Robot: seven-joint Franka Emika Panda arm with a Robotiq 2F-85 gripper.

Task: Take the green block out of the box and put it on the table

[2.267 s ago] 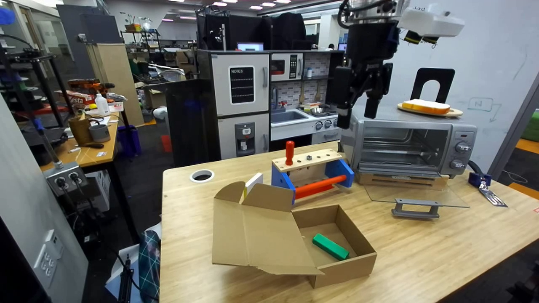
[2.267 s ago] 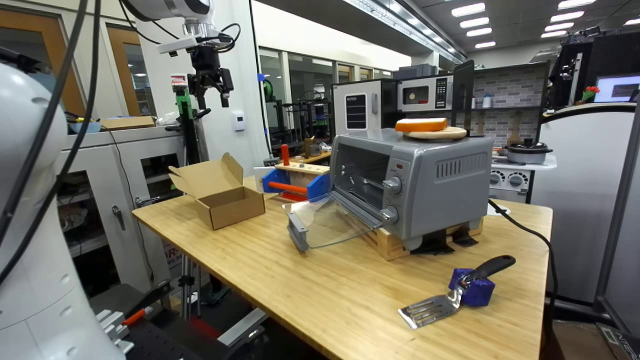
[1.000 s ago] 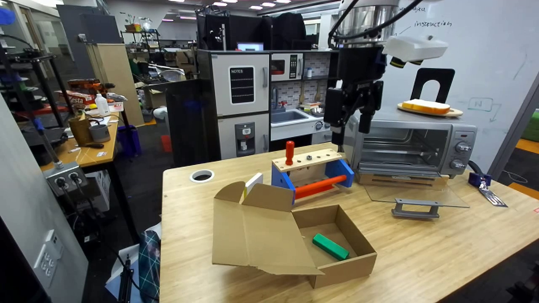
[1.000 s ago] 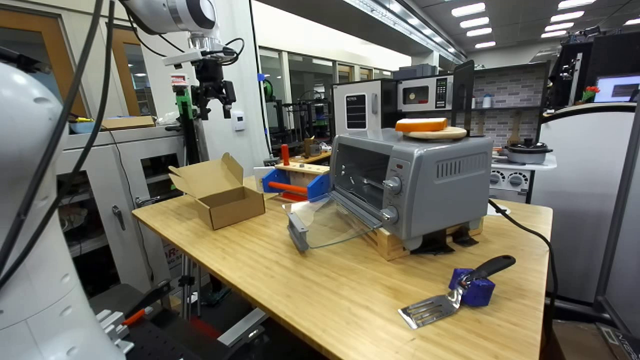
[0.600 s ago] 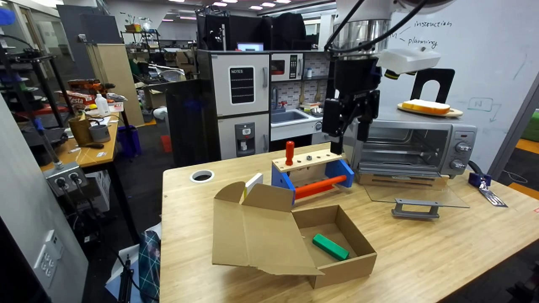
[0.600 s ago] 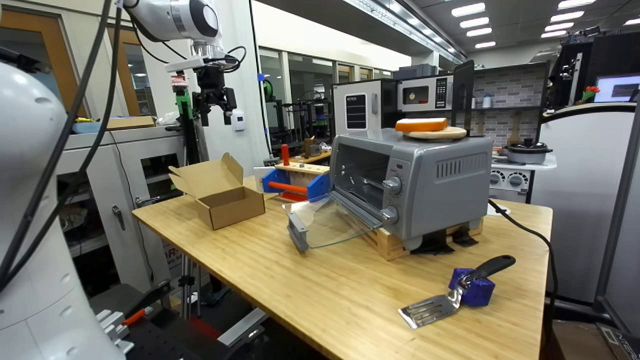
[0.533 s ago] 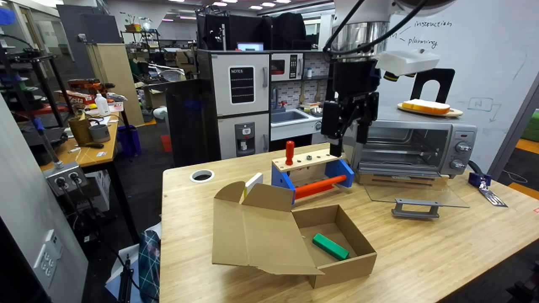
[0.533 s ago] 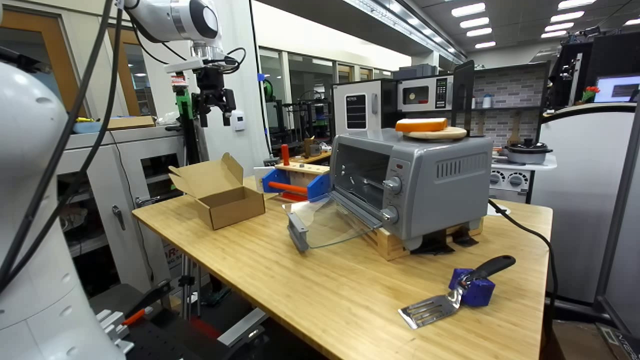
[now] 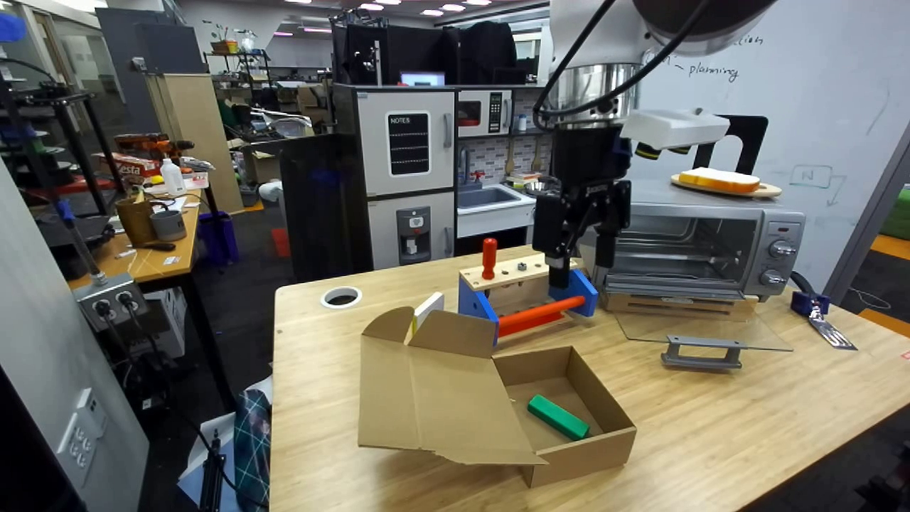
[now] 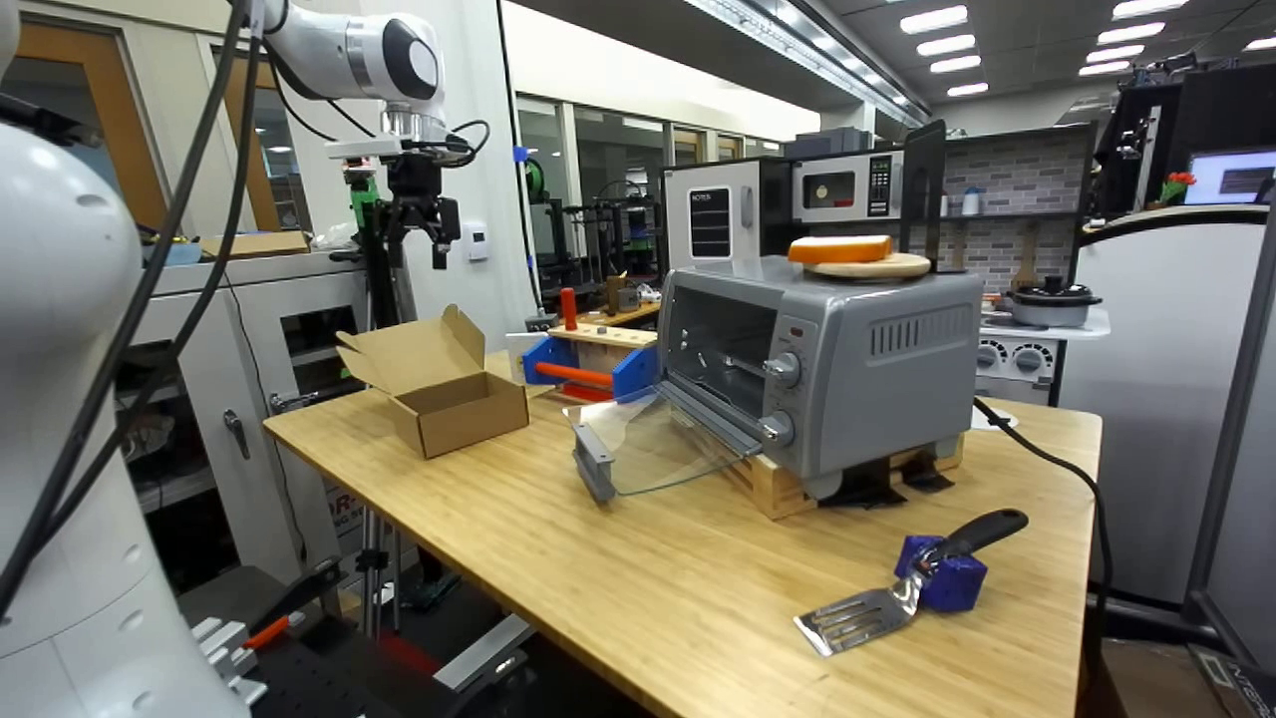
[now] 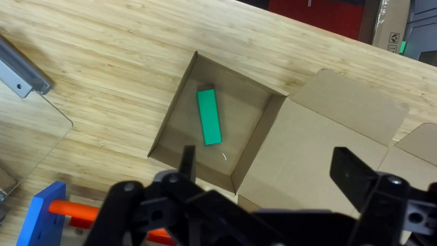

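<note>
The green block (image 9: 558,417) lies flat on the floor of the open cardboard box (image 9: 579,456). The block also shows in the wrist view (image 11: 209,117). In an exterior view the box (image 10: 477,419) hides it behind its walls. The box stands on the wooden table (image 9: 725,427) with its lid folded out to one side. My gripper (image 9: 581,274) is open and empty, well above the table. In the wrist view the gripper's (image 11: 264,153) jaws stand wide apart, one finger over the box's corner region and one over the lid. The block is ahead of the fingertips.
A toy workbench (image 9: 530,274) with blue ends and a red bar stands behind the box. A toaster oven (image 9: 682,249) has its glass door lowered, with its handle (image 9: 704,353) over the table. The raised lid flap (image 9: 455,332) sticks up. A spatula (image 10: 867,613) lies farther off.
My gripper has come down steadily and shifted towards the box, staying open. The block, box and other objects have not moved.
</note>
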